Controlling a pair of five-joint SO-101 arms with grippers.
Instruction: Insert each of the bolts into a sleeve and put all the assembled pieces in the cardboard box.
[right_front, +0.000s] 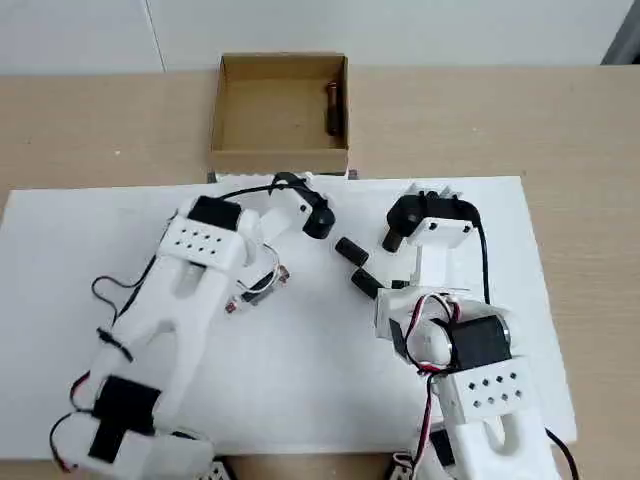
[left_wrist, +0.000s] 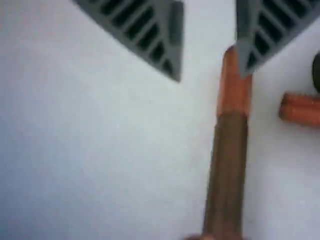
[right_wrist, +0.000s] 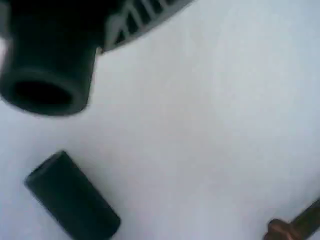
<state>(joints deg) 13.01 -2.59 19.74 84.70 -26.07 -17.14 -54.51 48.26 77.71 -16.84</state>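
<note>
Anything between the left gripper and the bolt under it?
Nothing visible. The left gripper is open right over the bolt, which lies bare on the white sheet with one end at a finger. A second bolt lies off to the side, apart.

My white left arm (right_front: 185, 300) and right arm (right_front: 490, 400)
Black servos (right_front: 482, 342), black and red cables (right_front: 486, 262), ribbed grey fingers (left_wrist: 150, 35).

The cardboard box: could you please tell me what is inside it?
One bolt in a dark sleeve lies along the box's right-hand wall in the high view. The near wall covers a strip of floor.
</note>
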